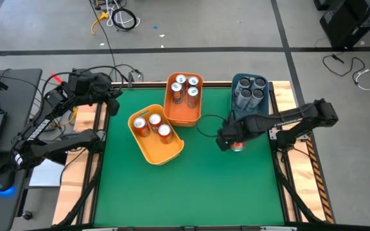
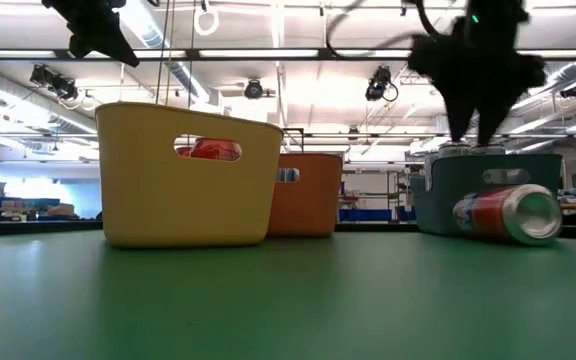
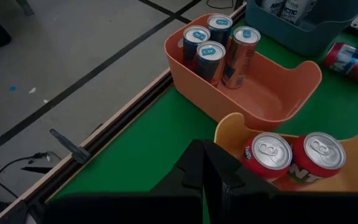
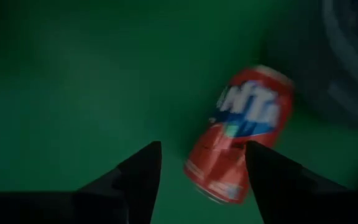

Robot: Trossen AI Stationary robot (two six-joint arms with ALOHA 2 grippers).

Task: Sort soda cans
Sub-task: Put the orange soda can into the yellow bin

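Observation:
One red soda can (image 1: 237, 147) lies on its side on the green mat in front of the blue bin (image 1: 235, 102); it also shows in the low view (image 2: 508, 213) and the right wrist view (image 4: 241, 130). My right gripper (image 4: 197, 180) hovers open above it, a finger on either side, touching nothing. Three red cans (image 1: 151, 124) stand in the yellow bin (image 1: 166, 153). Several dark blue and orange-red cans (image 1: 185, 88) stand in the orange bin (image 1: 184, 117), and several light grey cans (image 1: 249, 91) in the blue bin. My left gripper (image 3: 205, 174) waits shut at the far left corner, near the yellow bin.
The three bins stand close together in the table's far half. A black cable loop (image 1: 205, 128) hangs in the air beside my right gripper. Open green mat (image 1: 191, 192) fills the near half. Wooden rails (image 1: 288, 96) edge the table.

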